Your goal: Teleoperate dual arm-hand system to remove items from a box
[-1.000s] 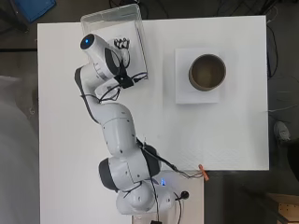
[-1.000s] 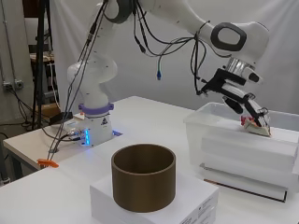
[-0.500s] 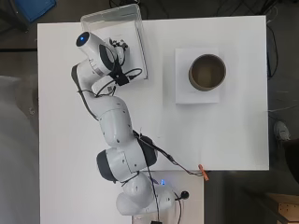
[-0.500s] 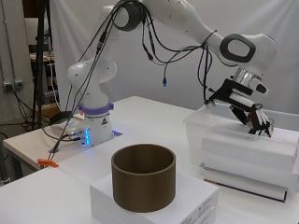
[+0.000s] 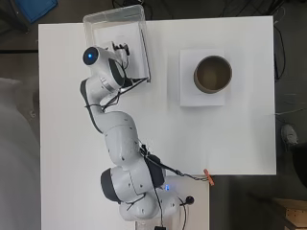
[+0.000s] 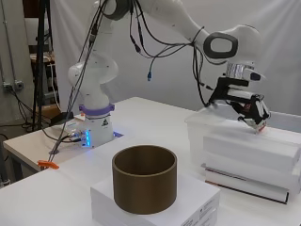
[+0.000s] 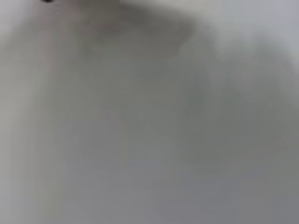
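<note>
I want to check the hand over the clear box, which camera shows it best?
The side view: the hand shows in profile, fingers curled down onto the white item in the clear box. Overhead, the arm hides most of it. The wrist view is only grey blur.

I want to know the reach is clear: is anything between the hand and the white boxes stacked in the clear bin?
Yes, a small item. The hand hangs over the open-topped clear bin, fingers pointing down at the top white box, with a small red and pale item between them.

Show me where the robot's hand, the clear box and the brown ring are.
hand (image 6: 249,107), side view, on its fingers.
clear box (image 5: 146,62), overhead view, on its right wall.
brown ring (image 6: 143,190), side view, on its outer wall.
</note>
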Robot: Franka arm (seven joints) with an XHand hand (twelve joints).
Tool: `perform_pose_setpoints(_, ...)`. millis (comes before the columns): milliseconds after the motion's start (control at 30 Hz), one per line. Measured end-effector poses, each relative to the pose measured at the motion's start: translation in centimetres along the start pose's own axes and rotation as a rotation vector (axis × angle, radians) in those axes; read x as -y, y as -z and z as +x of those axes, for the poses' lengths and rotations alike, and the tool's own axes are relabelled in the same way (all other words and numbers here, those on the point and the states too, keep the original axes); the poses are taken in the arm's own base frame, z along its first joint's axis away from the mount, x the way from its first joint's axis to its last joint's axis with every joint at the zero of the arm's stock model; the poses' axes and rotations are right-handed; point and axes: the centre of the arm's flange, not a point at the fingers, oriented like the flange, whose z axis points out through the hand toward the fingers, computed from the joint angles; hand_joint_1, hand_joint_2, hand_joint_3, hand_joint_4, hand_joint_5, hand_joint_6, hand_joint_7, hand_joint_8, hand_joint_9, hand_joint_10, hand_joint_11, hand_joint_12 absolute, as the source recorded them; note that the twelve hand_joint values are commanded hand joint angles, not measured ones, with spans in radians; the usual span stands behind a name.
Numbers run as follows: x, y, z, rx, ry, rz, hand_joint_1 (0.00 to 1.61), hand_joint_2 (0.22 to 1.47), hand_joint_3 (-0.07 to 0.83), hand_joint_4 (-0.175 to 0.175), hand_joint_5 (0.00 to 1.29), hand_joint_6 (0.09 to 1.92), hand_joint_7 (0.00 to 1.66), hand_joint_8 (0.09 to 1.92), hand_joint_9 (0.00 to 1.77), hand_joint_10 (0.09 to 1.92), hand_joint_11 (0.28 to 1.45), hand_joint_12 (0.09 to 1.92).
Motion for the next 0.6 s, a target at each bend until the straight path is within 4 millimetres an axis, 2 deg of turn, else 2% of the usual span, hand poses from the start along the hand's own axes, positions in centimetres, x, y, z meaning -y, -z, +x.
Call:
perform_pose_setpoints(200,0.6,1.9,-1.1,-0.036,0.019,-0.028,0.97,1.17,-0.001,0.175,0.87,1.15,1.20,1.92,1.43,1.92,1.03,1.80)
perform_pose_setpoints(300,0.4,3.9,-2.3,-0.054,0.009,-0.052,0.97,1.17,0.000,0.175,0.87,1.16,1.21,1.92,1.44,1.92,1.04,1.80)
perform_pose_setpoints(367,-0.1,5.7,-3.3,-0.068,-0.010,-0.081,0.97,1.17,0.000,0.175,0.87,1.18,1.16,1.92,1.28,1.92,0.79,1.67)
perform_pose_setpoints(467,-0.7,7.3,-5.5,-0.060,-0.059,-0.145,0.97,1.18,0.001,0.175,0.85,1.21,1.18,1.92,1.39,1.92,1.00,1.79)
perform_pose_setpoints(567,-1.8,8.8,-9.1,-0.083,-0.103,-0.180,0.97,1.17,-0.001,0.175,0.87,1.17,1.20,1.92,1.43,1.92,1.05,1.81)
perform_pose_setpoints(600,-1.9,10.0,-11.4,-0.114,-0.116,-0.175,0.97,1.17,-0.001,0.175,0.87,1.16,1.19,1.92,1.42,1.92,1.05,1.81)
